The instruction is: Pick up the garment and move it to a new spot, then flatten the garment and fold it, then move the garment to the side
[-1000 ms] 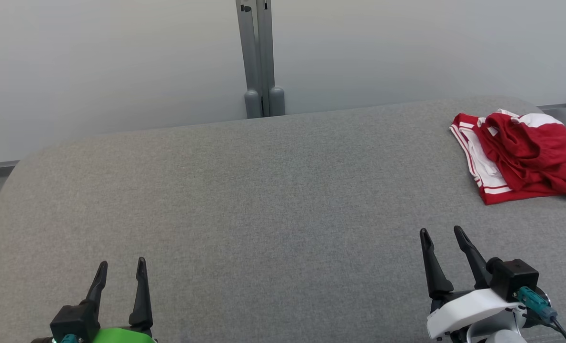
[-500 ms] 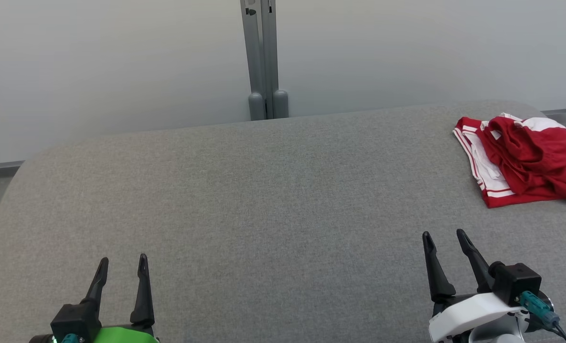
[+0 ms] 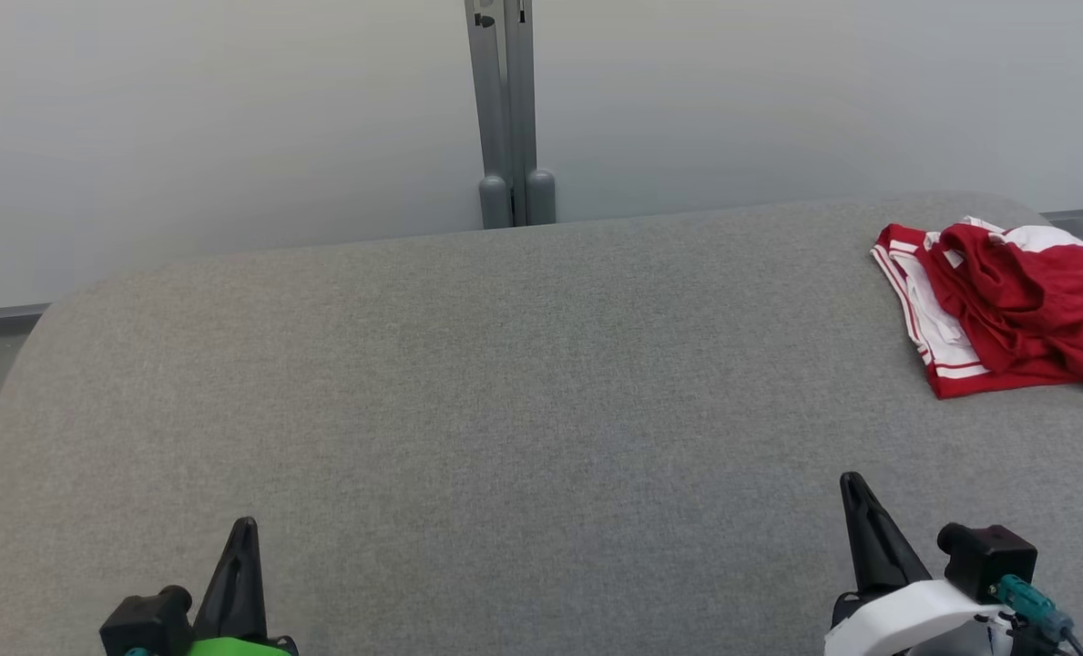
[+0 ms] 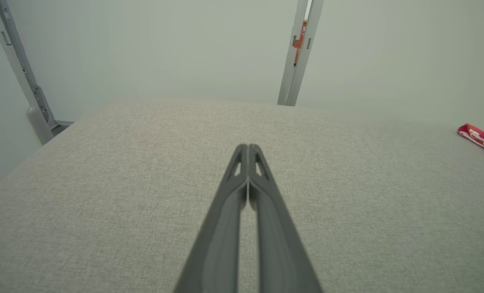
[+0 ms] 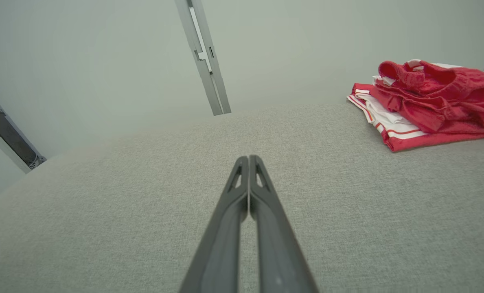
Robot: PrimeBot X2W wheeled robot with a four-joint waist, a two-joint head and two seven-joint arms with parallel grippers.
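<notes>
Grey woven fabric covers the broad surface [image 3: 505,383], which runs back to a pale wall [image 3: 231,109] with a grey post [image 3: 509,109] at its middle. At the surface's far right corner lies the red-and-white garment [image 3: 1006,305], a compact, partly squared pile. The left gripper [image 3: 243,533] and right gripper [image 3: 855,487] sit low near the robot, well apart from the cloth, each with its fingers pressed together on nothing.

Judged by the cloth alone, the scene fits two stages: a bundle waiting at the edge to be lifted and spread, or a folded piece already put aside. The rumpled top layer leaves that unsettled, so no particular move can be called for.

From the right wrist view the pile's build is plain: flat striped white layers beneath, loose red folds on top. The left wrist view catches its striped edge at the far right, plus a second post [image 4: 22,81] at the left.
</notes>
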